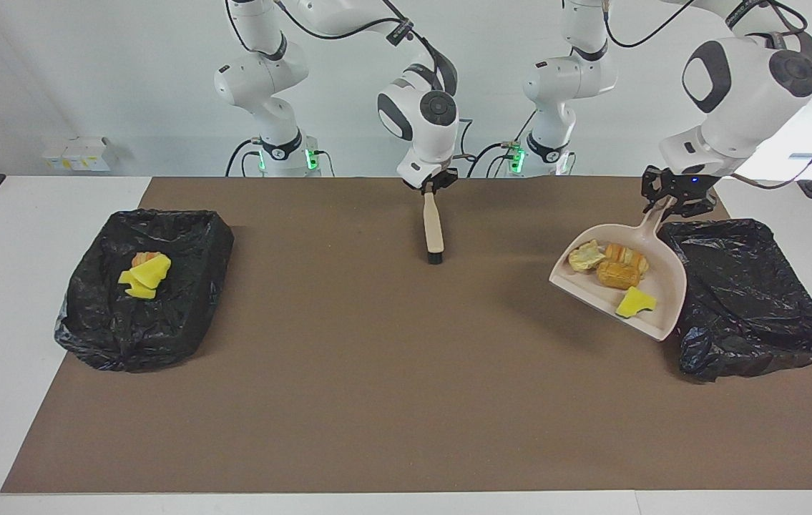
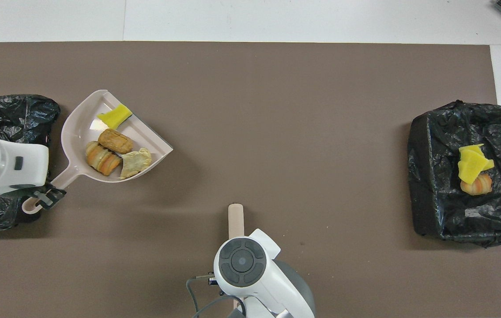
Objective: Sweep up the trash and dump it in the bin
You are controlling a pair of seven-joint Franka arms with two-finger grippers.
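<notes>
My left gripper [image 1: 665, 204] [image 2: 43, 198] is shut on the handle of the beige dustpan [image 1: 663, 315] [image 2: 76, 128]. It holds the pan tilted well above the mat, beside the black-lined bin [image 1: 749, 300] [image 2: 7, 115] at the left arm's end. In the pan lie a yellow sponge wedge [image 1: 636, 302] [image 2: 114, 117] and three tan and orange lumps [image 1: 618, 274] [image 2: 115, 140]. My right gripper [image 1: 433, 187] is letting go of a brush [image 1: 433, 229] [image 2: 235, 218], which lies on the middle of the mat.
A second black-lined bin [image 1: 184, 236] [image 2: 431, 185] stands at the right arm's end, with yellow wedges and an orange lump [image 1: 144, 275] [image 2: 473, 170] in it. The brown mat [image 1: 377, 393] [image 2: 299, 110] covers most of the table.
</notes>
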